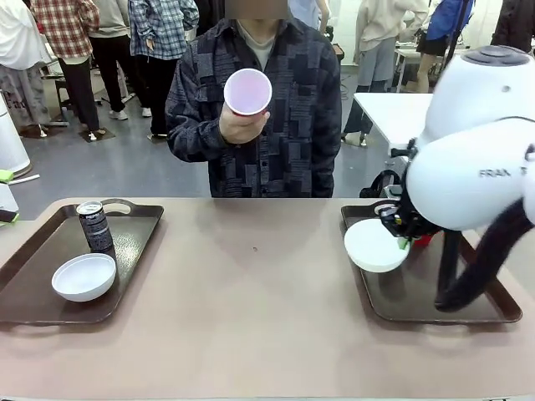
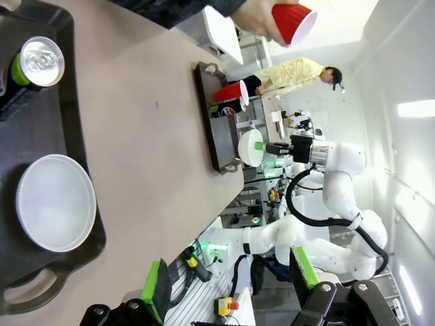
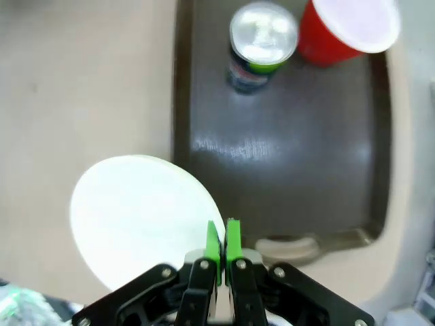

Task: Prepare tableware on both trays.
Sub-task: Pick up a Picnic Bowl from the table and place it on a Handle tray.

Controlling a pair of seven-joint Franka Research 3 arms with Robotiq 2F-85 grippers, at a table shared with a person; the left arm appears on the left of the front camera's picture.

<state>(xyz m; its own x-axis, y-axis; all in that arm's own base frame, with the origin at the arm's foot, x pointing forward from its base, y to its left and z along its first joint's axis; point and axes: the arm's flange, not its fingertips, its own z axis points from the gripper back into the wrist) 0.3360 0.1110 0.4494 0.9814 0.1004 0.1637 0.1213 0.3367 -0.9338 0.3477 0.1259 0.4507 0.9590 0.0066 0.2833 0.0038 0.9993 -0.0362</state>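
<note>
A: How far along is the tableware?

B: About two thirds done, I judge. The left tray holds a black-green can standing upright on its far side. A white bowl sits nearer the robot, empty and close to the can without touching it. This tray has no cup.

A: And the other tray?

B: The right tray carries a dark blue can, upright, with a red cup just beside it at the far end. Its bowl is not set down yet.

A: Where is that bowl?

B: The second bowl is pinched by its rim in the right gripper, green pads pressed tight on the edge. It hangs tilted over the tray's inner rim, partly above the tray and partly above the bare table.

A: And the missing cup?

B: A person on the far side holds a second red cup at chest height in one hand. Its pale, empty inside faces the robot, well apart from both trays.

A: The other arm?

B: The left gripper hovers near the left tray, fingers spread wide with nothing between them.

A: So what is left?

B: Probably to lower the bowl onto the right tray and get the raised cup onto the left one
</note>
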